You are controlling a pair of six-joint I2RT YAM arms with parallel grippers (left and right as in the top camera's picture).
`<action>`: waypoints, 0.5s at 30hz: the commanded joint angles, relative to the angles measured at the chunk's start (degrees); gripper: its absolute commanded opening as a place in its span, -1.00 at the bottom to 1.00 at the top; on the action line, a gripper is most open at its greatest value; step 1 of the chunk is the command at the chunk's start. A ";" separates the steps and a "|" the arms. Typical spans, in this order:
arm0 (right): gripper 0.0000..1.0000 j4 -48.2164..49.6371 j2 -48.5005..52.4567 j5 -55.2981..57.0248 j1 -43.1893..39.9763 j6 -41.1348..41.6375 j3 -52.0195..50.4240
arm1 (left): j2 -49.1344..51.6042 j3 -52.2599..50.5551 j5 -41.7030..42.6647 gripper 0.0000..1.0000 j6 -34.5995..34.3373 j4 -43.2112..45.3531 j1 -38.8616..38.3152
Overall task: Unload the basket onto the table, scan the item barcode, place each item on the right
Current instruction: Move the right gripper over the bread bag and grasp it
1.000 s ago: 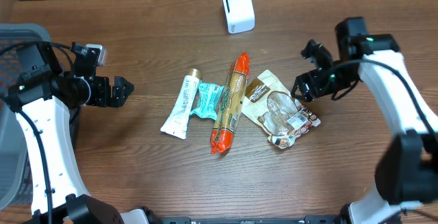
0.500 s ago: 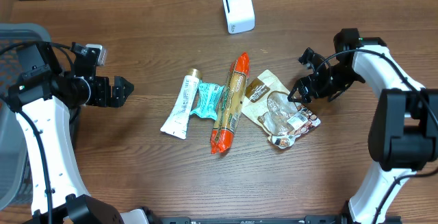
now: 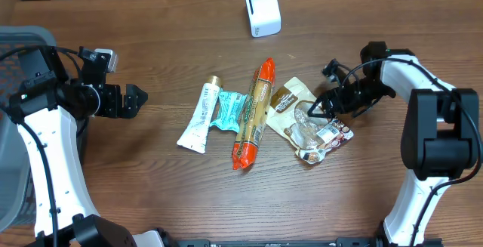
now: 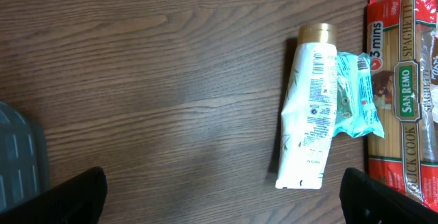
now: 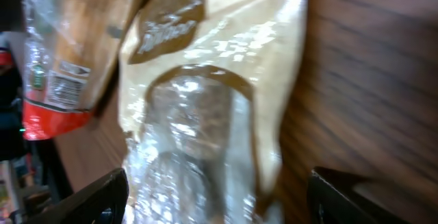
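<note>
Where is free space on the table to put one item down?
Bare wood lies between the left gripper and the white tube, and between that tube and the scanner. The middle is crowded: tube, teal packet, spaghetti pack and snack bag lie close together.

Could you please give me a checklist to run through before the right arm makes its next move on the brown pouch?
1. Right gripper open: ok.
2. Brown pouch between its fingers: ok.
3. Pouch clear of spaghetti pack: cannot tell; their edges meet.
4. Pouch barcode located: cannot tell.
5. Scanner upright, unobstructed: ok.
6. Left gripper open, away from the items: ok.
</note>
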 commanded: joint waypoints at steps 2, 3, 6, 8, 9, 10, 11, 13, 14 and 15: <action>0.67 1.31 2.23 0.44 3.65 -0.37 -5.25 | 0.44 -0.24 0.85 0.99 1.05 0.07 -0.28; 0.60 2.12 2.23 0.48 5.14 -0.22 -6.99 | 0.44 -0.24 0.85 0.99 1.05 0.07 -0.28; 0.53 6.08 2.23 2.25 7.32 4.09 -10.34 | 0.44 -0.24 0.85 1.00 1.05 0.09 -0.28; 0.36 9.66 2.23 6.34 8.07 10.91 -11.30 | 0.44 -0.24 0.85 0.99 1.05 0.09 -0.28; 0.18 10.51 2.23 7.78 8.20 13.55 -11.30 | 0.44 -0.24 0.85 0.99 1.05 0.07 -0.28; 0.03 11.37 2.21 8.66 8.22 15.69 -11.28 | 0.44 -0.24 0.85 1.00 1.05 0.09 -0.28; -0.06 11.61 2.21 8.63 8.22 16.22 -11.26 | 0.44 -0.24 0.85 0.99 1.05 0.07 -0.28; -0.29 12.37 2.21 8.20 8.17 17.73 -11.26 | 0.44 -0.24 0.85 0.99 1.05 0.07 -0.28; -0.39 12.83 2.21 8.11 8.15 18.62 -11.23 | 0.44 -0.24 0.85 0.99 1.05 0.07 -0.31; -0.45 13.00 2.21 7.61 8.15 19.32 -11.04 | 0.44 -0.24 0.85 1.00 1.05 0.07 -0.33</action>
